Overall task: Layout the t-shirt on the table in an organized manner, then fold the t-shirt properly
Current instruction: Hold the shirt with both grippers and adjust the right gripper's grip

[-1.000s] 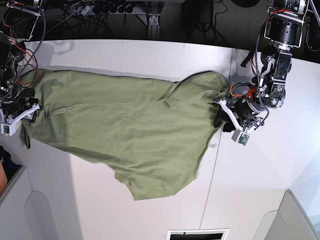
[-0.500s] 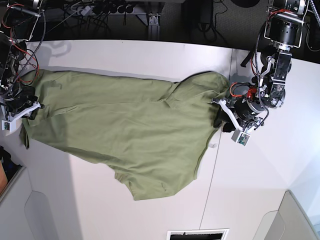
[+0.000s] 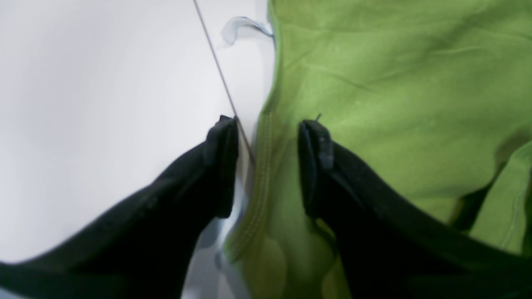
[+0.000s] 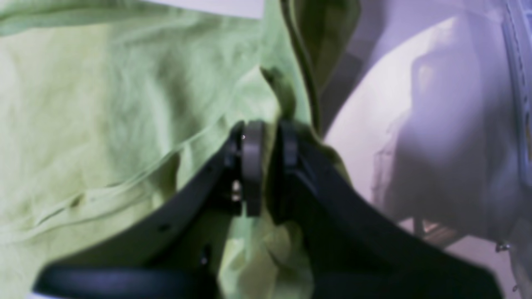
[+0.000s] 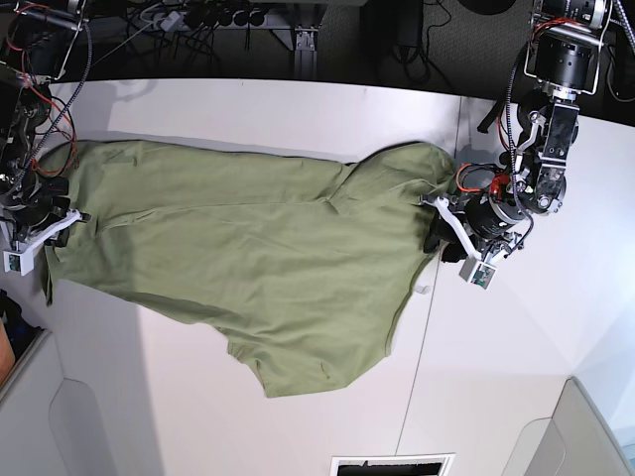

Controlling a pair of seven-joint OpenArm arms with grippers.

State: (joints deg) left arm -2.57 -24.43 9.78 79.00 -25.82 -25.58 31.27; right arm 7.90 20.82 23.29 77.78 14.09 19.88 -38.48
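Jaws of right gripper (image 4: pixel 266 166) pinch the rumpled green t-shirt (image 5: pixel 248 258).

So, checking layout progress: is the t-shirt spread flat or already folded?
Spread, not neatly folded: the t-shirt lies opened across the table, though rumpled, with its right end bunched.

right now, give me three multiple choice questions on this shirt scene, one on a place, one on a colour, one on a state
1. Where does the left gripper stand?
A. astride the stitched hem of the olive-green cotton t-shirt
B. over bare table, far from cloth
C. inside the neckline

2. What colour is the smooth tabletop?
A. black
B. white
C. brown wood

3. How does the right gripper stand?
A. wide open over bare table
B. out of view
C. nearly closed with cloth between its jaws

Answers: 1 A, the left wrist view shows the hem between open jaws; 2 B, the base view shows it white; 3 C, the right wrist view shows fabric pinched.
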